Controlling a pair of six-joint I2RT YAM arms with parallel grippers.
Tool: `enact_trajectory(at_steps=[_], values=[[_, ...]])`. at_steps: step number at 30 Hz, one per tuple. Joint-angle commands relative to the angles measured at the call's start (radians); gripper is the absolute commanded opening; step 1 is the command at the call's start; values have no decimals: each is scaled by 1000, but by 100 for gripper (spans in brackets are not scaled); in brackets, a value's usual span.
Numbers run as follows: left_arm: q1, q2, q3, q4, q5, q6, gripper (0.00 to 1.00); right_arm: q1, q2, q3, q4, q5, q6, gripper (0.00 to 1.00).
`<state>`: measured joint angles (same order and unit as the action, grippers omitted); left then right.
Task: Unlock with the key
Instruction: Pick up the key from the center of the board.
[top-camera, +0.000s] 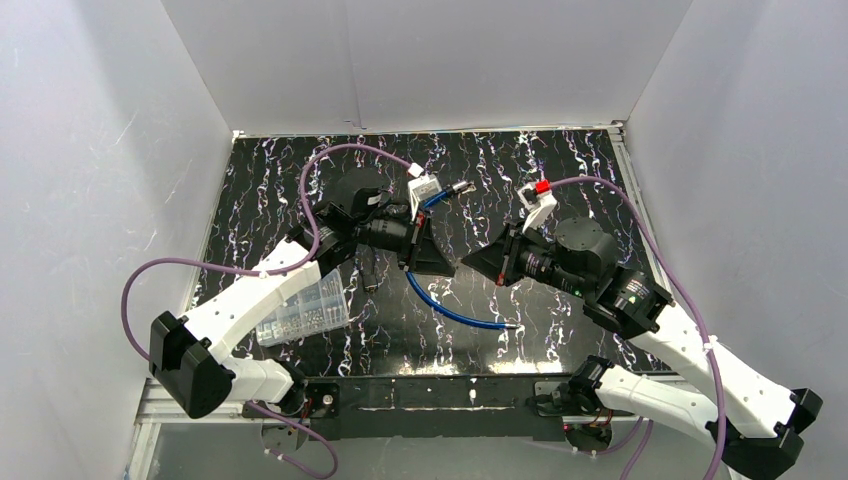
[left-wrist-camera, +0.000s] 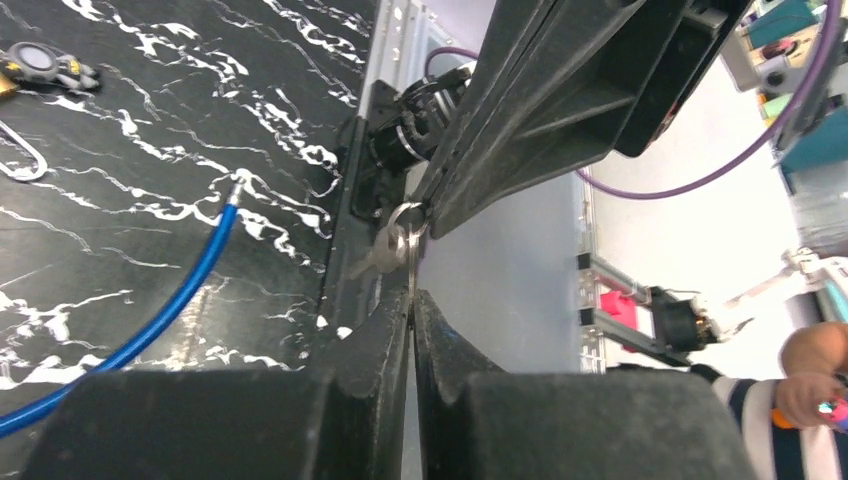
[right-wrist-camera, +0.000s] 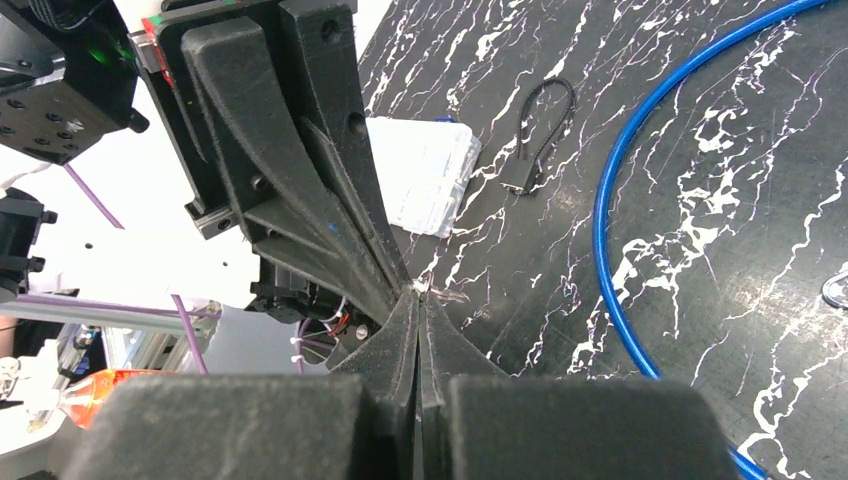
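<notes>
1. The key (left-wrist-camera: 385, 252) hangs in mid-air over the middle of the black marbled table (top-camera: 560, 170), between the two grippers, which meet tip to tip.
2. The left gripper (left-wrist-camera: 413, 300) is clamped shut, and the key's thin edge seems to run into its tips. The right gripper (right-wrist-camera: 420, 298) is also pressed shut, at the key's ringed head. Both appear to pinch the key, though we cannot tell which one carries it.
3. We judge the key light, flat, stiff and slick. Bare metal against hard pads can swivel or slip when twisted.
4. We would take it by the broad head, flat faces against the pads, leaving the whole blade free.
5. The blue cable (top-camera: 460, 315) lies on the table beneath the grippers. We take the dark, metal-tipped cylinder at its far end for the lock body, well apart from the key. It looks loose, so we expect it needs steadying while the key turns.
</notes>
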<state>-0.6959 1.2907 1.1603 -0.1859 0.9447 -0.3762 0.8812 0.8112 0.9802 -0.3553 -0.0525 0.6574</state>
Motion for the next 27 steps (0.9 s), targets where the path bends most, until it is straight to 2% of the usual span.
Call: enact_trajectory(at_steps=[1,3,4,6,9,11,15,17,21,27], values=[[18,-12,57,-67,-54,72,0,14,-17,36,59,7,-20,1],[25,-13,66,-73,-40,80,0,16,-17,33,59,-5,-20,1],[29,-11,77,-86,-29,93,0,16,-17,30,57,-12,-21,5],[29,-5,116,-160,-3,179,0,16,-22,23,43,-17,-27,23],[29,20,214,-355,21,342,0,15,-60,11,24,-11,-54,41],[28,42,285,-502,15,514,0,15,-85,23,-3,8,-93,53],[1,71,419,-788,-79,802,0,13,-101,99,-53,22,-236,68],[-13,80,475,-904,-117,892,0,13,-89,144,-60,-4,-301,70],[-35,91,572,-1078,-129,963,0,12,-33,207,-35,-132,-386,69],[-52,83,642,-1134,-118,934,0,12,83,244,81,-408,-385,61]])
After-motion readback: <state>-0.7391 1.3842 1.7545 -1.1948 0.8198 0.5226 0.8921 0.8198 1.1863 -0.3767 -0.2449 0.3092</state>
